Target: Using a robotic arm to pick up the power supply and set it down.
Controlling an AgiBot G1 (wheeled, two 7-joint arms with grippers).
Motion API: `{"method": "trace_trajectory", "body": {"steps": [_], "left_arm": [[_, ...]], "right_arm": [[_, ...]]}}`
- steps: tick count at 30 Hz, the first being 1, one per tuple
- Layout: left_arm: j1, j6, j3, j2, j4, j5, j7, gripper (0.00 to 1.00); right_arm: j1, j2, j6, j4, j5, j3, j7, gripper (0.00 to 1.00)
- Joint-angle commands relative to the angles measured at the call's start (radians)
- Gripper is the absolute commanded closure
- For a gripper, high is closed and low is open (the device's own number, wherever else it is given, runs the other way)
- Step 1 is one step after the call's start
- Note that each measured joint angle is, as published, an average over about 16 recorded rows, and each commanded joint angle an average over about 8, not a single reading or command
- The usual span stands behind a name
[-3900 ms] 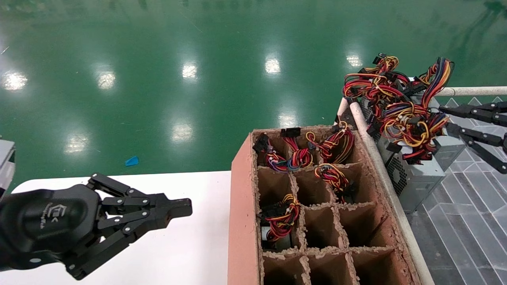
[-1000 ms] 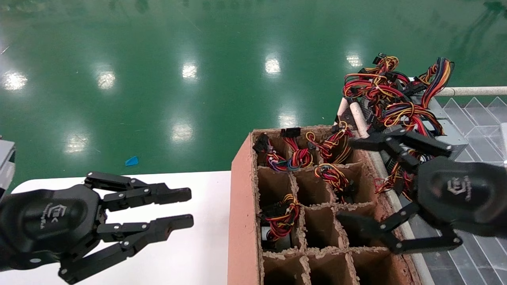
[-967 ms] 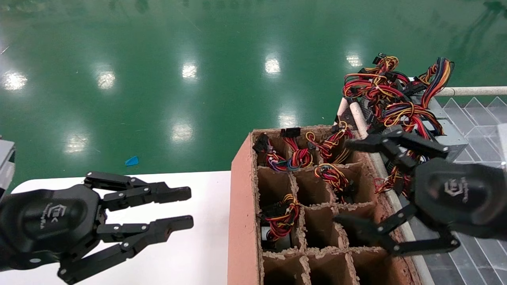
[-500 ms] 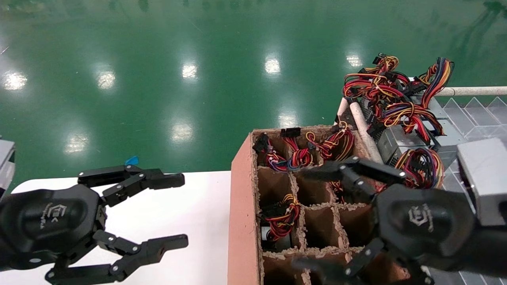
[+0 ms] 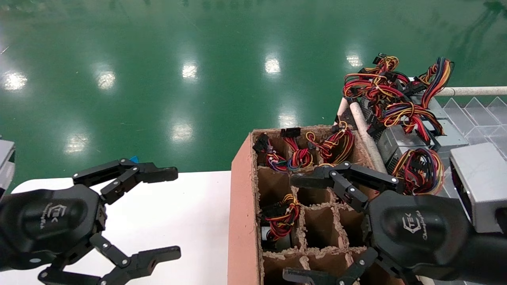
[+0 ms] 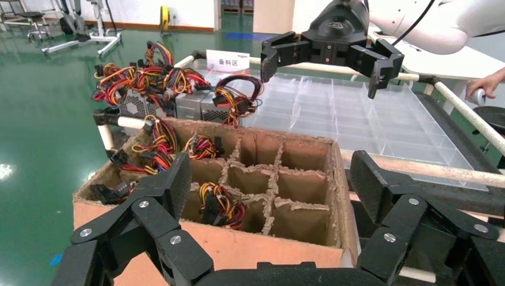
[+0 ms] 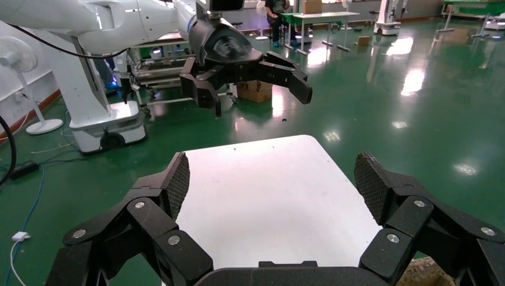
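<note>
Right gripper (image 5: 295, 227) spread wide, empty, above divided cardboard box (image 5: 241, 206). Left gripper (image 5: 170, 211) also wide open, left of box over white table (image 5: 190, 221). Power supply (image 5: 400, 148) right of box, ungrasped.

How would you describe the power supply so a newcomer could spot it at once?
Find the brown cardboard crate of square cells; right of it, past a pale rail, grey metal boxes sit beyond the open right gripper. The power supply is the nearest box, with a coiled loop of red, yellow and black wires, unlike the neighbour behind with a tall arching cable band.
</note>
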Motion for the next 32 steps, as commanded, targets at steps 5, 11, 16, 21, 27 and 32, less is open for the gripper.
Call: {"method": "trace_trajectory", "body": {"steps": [5,11,16,21,27,32], "left_arm": [[0.0,0.0,0.0,0.0,0.0,0.0,0.0,0.0],[0.0,0.0,0.0,0.0,0.0,0.0,0.0,0.0],[0.0,0.0,0.0,0.0,0.0,0.0,0.0,0.0],[0.0,0.0,0.0,0.0,0.0,0.0,0.0,0.0],[0.0,0.0,0.0,0.0,0.0,0.0,0.0,0.0],[0.0,0.0,0.0,0.0,0.0,0.0,0.0,0.0]], "right_arm": [[0.001,0.003,0.0,-0.003,-0.004,0.003,-0.003,0.0],[0.001,0.004,0.0,-0.004,-0.006,0.005,-0.004,0.0],[0.001,0.005,0.0,-0.005,-0.008,0.006,-0.004,0.0],[0.002,0.006,0.0,-0.005,-0.008,0.007,-0.005,0.0],[0.002,0.006,0.0,-0.006,-0.009,0.007,-0.005,0.0],[0.002,0.006,0.0,-0.006,-0.009,0.007,-0.005,0.0]]}}
